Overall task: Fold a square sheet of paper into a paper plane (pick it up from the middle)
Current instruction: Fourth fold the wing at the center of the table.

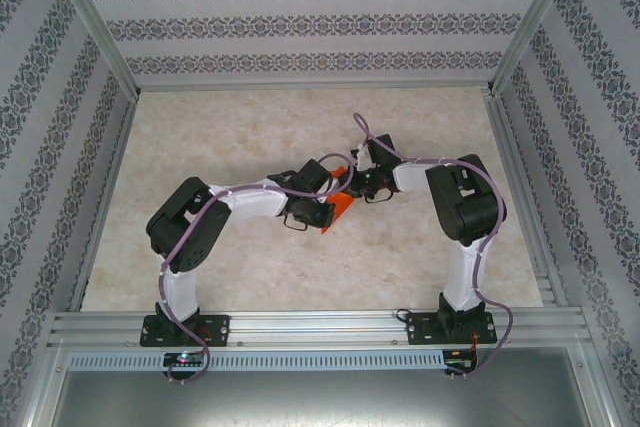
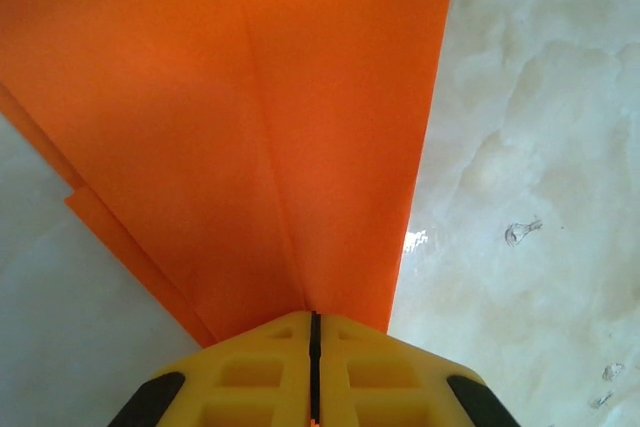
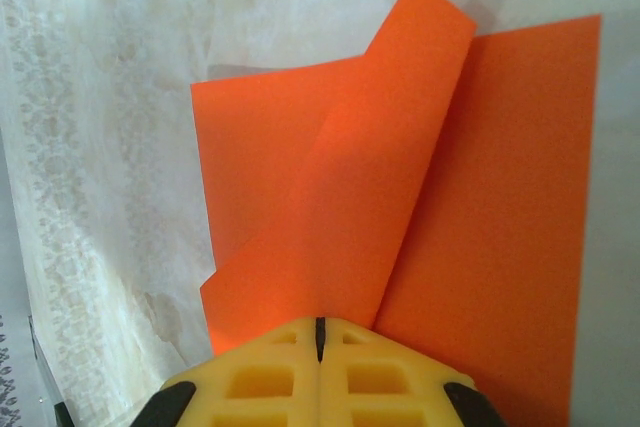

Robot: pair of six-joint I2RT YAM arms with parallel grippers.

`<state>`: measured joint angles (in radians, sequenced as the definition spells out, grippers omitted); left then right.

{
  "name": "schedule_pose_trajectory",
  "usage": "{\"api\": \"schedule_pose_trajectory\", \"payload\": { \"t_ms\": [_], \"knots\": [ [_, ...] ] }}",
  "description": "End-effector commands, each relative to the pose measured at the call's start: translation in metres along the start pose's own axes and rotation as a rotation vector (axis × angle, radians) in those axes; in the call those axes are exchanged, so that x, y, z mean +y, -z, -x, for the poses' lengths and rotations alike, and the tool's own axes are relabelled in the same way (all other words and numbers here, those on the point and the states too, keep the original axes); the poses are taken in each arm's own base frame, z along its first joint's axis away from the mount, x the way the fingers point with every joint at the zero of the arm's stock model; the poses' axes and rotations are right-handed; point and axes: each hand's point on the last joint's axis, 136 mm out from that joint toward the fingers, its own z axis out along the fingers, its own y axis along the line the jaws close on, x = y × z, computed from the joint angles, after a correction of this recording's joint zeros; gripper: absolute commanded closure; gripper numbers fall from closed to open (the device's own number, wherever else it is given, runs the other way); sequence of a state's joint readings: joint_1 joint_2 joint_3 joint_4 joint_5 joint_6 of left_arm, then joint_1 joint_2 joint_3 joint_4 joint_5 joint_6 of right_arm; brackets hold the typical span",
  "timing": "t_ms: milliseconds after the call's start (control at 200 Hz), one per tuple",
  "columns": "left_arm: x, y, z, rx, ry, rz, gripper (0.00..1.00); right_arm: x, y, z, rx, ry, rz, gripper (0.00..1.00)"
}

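The square sheet of paper (image 1: 342,206) is bright orange-red, partly folded, and resting on the middle of the table between both arms. In the left wrist view the sheet (image 2: 250,117) fans out from my left gripper (image 2: 314,319), showing a centre crease and stacked layers at its left edge. That gripper's yellow fingers are shut on the sheet's edge. My right gripper (image 3: 320,327) is shut on the sheet (image 3: 500,207) too, where one flap curls over a flat layer. From above, the left gripper (image 1: 326,209) and right gripper (image 1: 357,189) nearly meet. A paper plane is still being folded.
The pale marbled table (image 1: 250,137) stretches out on all sides of the paper. Aluminium rails (image 1: 320,325) run along the near edge, and patterned walls (image 1: 300,27) close off the back and sides. A small mark (image 2: 522,231) dots the tabletop.
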<state>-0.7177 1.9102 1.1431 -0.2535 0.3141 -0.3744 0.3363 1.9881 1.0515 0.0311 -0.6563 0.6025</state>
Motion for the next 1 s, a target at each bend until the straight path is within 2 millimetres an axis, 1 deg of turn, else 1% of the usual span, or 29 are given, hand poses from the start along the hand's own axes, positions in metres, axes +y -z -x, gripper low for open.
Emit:
{"api": "schedule_pose_trajectory", "payload": {
  "t_ms": [0,160,295,400,485,570,629,699,834,914,994],
  "knots": [
    [0.011,-0.002,-0.035,0.095,0.03,-0.002,0.9,-0.027,-0.001,-0.008,0.006,-0.058,-0.08,0.95],
    [0.012,-0.003,-0.052,0.127,0.04,-0.031,0.9,-0.017,0.004,0.0,-0.017,-0.049,-0.05,0.94],
    [0.021,-0.002,-0.061,0.139,0.045,-0.021,0.9,0.001,0.011,0.007,-0.05,-0.033,0.004,0.91],
    [0.026,-0.002,-0.064,0.139,0.055,-0.035,0.9,0.017,0.019,0.007,-0.069,-0.022,0.039,0.9],
    [0.027,-0.001,-0.064,0.133,0.05,-0.052,0.91,0.027,0.024,0.002,-0.075,-0.025,0.063,0.9],
    [0.025,0.0,-0.064,0.136,0.039,-0.069,0.91,0.037,0.021,-0.009,-0.057,-0.036,0.086,0.9],
    [0.024,0.0,-0.063,0.135,0.027,-0.074,0.91,0.042,0.016,-0.02,-0.035,-0.041,0.09,0.91],
    [0.025,0.0,-0.063,0.134,0.024,-0.077,0.91,0.043,0.009,-0.031,-0.006,-0.062,0.087,0.92],
    [0.025,0.002,-0.061,0.128,0.02,-0.089,0.91,0.037,-0.006,-0.047,0.037,-0.09,0.072,0.93],
    [0.025,0.002,-0.06,0.128,0.012,-0.092,0.91,0.037,-0.014,-0.052,0.058,-0.093,0.077,0.93],
    [0.024,0.003,-0.06,0.131,0.01,-0.096,0.91,0.029,-0.018,-0.052,0.063,-0.092,0.041,0.94]
  ]
}}
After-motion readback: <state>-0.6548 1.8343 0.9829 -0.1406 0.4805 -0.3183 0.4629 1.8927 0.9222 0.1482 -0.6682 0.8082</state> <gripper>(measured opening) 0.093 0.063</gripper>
